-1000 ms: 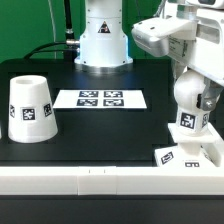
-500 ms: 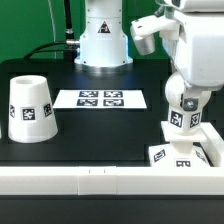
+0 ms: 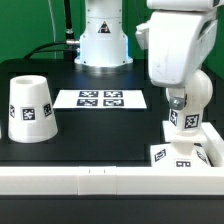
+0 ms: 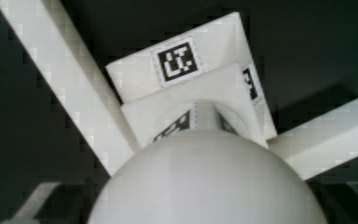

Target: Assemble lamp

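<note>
1. Exterior view: the shade (image 3: 30, 108) stands mouth down on the black desk (image 3: 100, 135) at the exterior view's left, well apart from the other lamp parts.
2. The marker board (image 3: 100, 98) lies flat near the middle of the desk, in front of the arm's round pedestal (image 3: 102, 40). A white rail (image 3: 80, 180) runs along the desk's near edge.
3. The arm (image 3: 180, 45) fills the upper part of the exterior view's right and the end effector shows below it, closed on the bulb.
4. Under the arm the bulb (image 3: 181, 108) stands upright on the base (image 3: 182, 154), its head up and a tag on its neck facing the camera. The base sits at the desk's near corner on the exterior view's right, just beside the rail.
5. Wrist view: the bulb (image 4: 190, 185) fills the foreground and the tagged base (image 4: 185, 65) lies beyond it; both fingers show at the bottom corners.
</note>
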Controlling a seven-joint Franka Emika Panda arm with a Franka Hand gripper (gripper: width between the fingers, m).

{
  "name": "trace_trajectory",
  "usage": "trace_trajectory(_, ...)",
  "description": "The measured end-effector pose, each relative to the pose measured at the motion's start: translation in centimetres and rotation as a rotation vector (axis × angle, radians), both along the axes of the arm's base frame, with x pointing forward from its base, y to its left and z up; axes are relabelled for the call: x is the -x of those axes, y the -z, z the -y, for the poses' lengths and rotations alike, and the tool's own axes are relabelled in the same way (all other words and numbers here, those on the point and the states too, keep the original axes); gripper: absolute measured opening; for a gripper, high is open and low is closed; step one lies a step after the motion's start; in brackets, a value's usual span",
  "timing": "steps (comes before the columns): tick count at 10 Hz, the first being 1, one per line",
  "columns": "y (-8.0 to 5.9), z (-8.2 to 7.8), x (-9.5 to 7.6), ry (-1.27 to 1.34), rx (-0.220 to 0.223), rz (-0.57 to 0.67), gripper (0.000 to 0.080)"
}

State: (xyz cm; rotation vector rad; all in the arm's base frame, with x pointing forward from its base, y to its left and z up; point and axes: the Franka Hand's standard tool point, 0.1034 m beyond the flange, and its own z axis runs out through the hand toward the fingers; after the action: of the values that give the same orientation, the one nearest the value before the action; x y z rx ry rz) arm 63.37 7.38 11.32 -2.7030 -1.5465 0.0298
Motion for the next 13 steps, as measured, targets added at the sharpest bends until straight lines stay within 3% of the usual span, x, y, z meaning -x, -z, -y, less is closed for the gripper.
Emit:
trace_trajectory(6,-0.2,-0.8,-0.1,0.523,0.0,-0.006,0.0577)
trace_trajectory(13,-0.8,0.3,-0.7,1.069,0.009,0.011,0.0578)
